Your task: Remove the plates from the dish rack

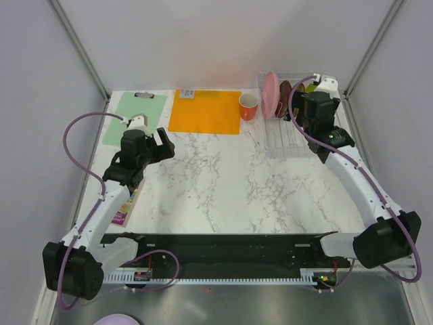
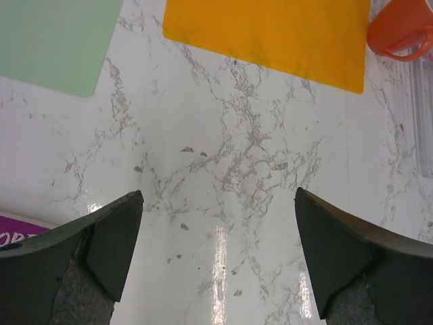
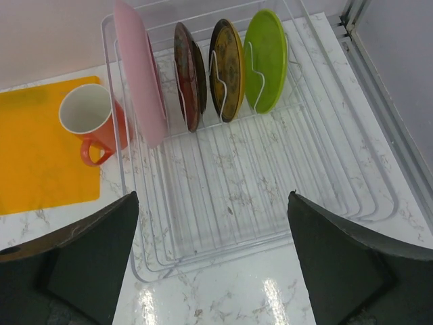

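The clear wire dish rack (image 3: 223,238) stands at the back right of the table and also shows in the top view (image 1: 283,141). Four plates stand upright in its far slots: the pink plate (image 3: 139,78) on the left, then the dark red floral plate (image 3: 186,74), the yellow-gold plate (image 3: 226,68) and the lime green plate (image 3: 265,57). The pink plate (image 1: 270,95) also shows from above. My right gripper (image 3: 213,203) is open and empty above the rack's near edge, short of the plates. My left gripper (image 2: 218,196) is open and empty over bare marble at the left (image 1: 162,139).
An orange cup (image 3: 88,122) stands just left of the rack, on the edge of an orange mat (image 1: 205,112). A green clipboard (image 1: 135,118) lies at the back left. A purple booklet (image 1: 124,210) lies by the left arm. A wall post stands right of the rack.
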